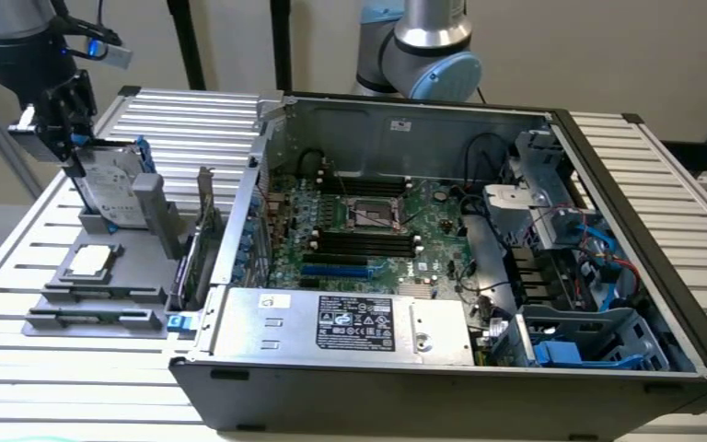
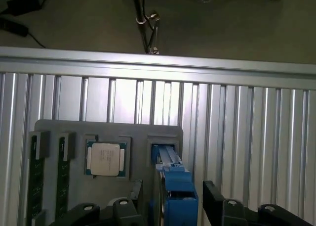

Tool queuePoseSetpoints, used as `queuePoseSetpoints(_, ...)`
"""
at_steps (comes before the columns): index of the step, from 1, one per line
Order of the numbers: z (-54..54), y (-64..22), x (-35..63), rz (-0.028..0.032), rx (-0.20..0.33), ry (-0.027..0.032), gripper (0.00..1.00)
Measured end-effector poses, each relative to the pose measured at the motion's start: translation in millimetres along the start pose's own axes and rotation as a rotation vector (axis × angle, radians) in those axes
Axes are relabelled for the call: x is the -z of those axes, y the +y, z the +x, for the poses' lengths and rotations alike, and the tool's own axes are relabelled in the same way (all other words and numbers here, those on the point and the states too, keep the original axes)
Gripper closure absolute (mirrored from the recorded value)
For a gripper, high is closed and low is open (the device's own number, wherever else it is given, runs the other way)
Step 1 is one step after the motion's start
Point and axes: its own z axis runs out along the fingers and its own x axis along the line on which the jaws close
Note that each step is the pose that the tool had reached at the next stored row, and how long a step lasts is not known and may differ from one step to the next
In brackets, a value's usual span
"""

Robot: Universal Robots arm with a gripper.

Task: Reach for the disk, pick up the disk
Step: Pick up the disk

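Disk (image 1: pixel 110 189) upright in holder (image 1: pixel 96 299) (gripper (image 1: pixel 77 157) loosely astride)

Even indoor light, soft shadows, glare on table slats (image 2: pixel 123 100), dim floor (image 2: pixel 74 23)

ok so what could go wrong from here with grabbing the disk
The gripper straddles only the narrow blue carrier edge of the hard drive, with a gap at each finger, so closing off-centre could tilt it or slip.
The hard drive stands upright in a slot of the grey fixture tray; a slanted pull might jam it or drag the tray.
A jolt could shake the processor chip beside it.
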Motion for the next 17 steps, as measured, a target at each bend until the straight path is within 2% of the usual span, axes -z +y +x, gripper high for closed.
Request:
queuePoseSetpoints(1, 0.0, 0.0, 0.0, 0.0000, 0.000, 0.0000, 0.43)
queuePoseSetpoints(3, 0.0, 0.0, -0.3, 0.0001, 0.000, 0.0000, 0.55)
queuePoseSetpoints(5, 0.0, 0.0, -0.6, 0.0002, 0.000, -0.0001, 0.55)
queuePoseSetpoints(6, 0.0, 0.0, -0.7, 0.0001, 0.000, 0.0000, 0.62)
queuePoseSetpoints(17, 0.0, -0.1, -2.4, -0.0001, -0.001, 0.0004, 0.62)
